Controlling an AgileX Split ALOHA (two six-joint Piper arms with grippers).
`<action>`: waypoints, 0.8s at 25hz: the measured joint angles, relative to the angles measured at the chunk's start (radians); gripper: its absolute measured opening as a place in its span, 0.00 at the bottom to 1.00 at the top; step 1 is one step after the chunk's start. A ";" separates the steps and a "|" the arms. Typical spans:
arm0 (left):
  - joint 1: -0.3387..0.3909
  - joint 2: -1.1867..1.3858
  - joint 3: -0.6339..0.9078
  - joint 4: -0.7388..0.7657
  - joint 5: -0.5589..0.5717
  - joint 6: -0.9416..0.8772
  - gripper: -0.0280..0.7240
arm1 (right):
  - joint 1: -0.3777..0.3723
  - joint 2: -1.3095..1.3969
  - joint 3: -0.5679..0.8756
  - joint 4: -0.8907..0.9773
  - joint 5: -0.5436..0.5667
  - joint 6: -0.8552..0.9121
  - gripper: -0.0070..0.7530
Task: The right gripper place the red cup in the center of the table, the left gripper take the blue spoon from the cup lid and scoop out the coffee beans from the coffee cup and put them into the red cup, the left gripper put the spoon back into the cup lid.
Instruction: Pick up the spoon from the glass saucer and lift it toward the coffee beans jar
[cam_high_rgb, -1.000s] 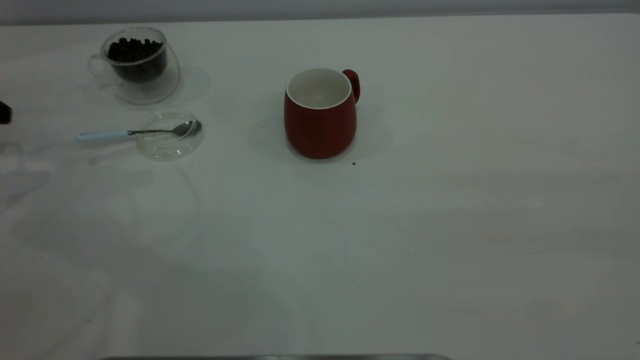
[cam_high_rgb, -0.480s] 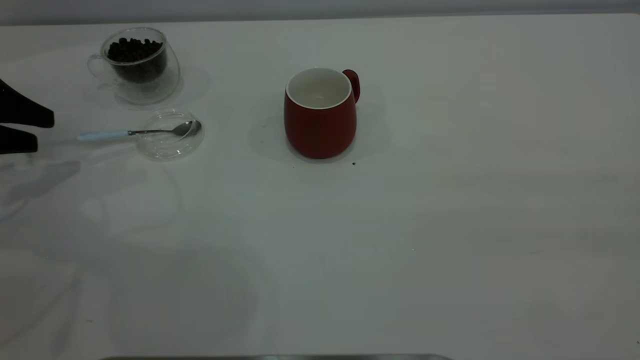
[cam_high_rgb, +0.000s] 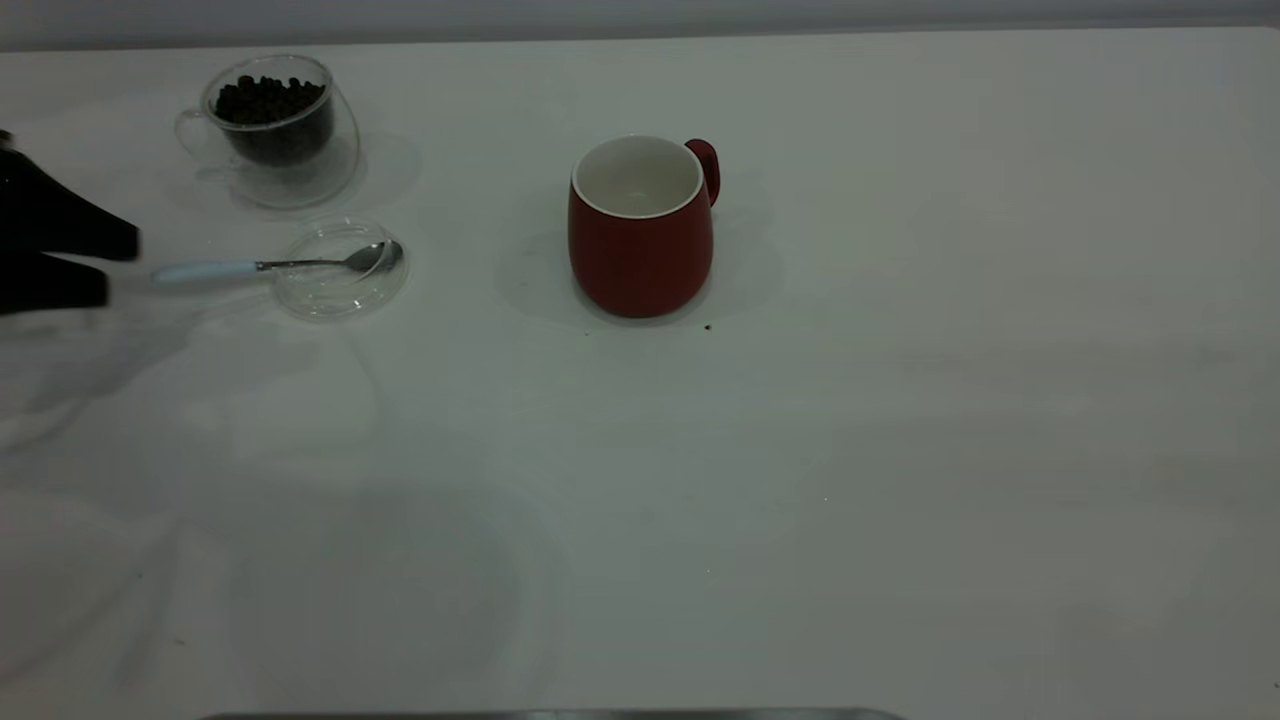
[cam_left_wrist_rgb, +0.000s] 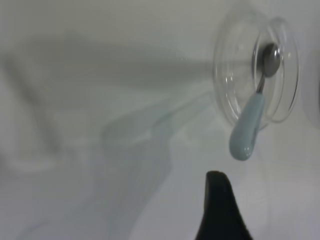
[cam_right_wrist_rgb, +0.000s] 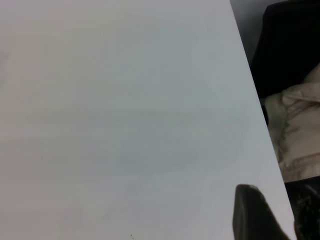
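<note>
One plain white table (cam_high_rgb: 900, 450), left gripper (cam_high_rgb: 120, 265) jaws apart near blue spoon (cam_high_rgb: 205, 270).

You are looking at a broad white worktop (cam_high_rgb: 900, 450) that fills nearly the whole exterior frame. Along the top edge runs a narrow grey band of wall (cam_high_rgb: 640, 15). A thin dark strip (cam_high_rgb: 550, 715) lies along the bottom centre. Soft, broad shadows spread over the lower left of the surface, and a few tiny dark specks dot it. In the right wrist view, beyond the worktop's edge at right, you see dark material (cam_right_wrist_rgb: 290, 45) and crumpled beige fabric (cam_right_wrist_rgb: 300, 125).
</note>
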 joint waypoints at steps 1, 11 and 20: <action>-0.012 0.010 0.000 -0.007 -0.001 0.002 0.75 | 0.000 0.000 0.000 0.000 0.000 0.000 0.33; -0.064 0.047 -0.002 -0.123 -0.040 0.079 0.75 | 0.000 0.000 0.000 0.000 0.000 0.000 0.33; -0.065 0.047 -0.002 -0.154 -0.043 0.107 0.75 | 0.000 0.000 0.000 0.001 0.000 0.001 0.33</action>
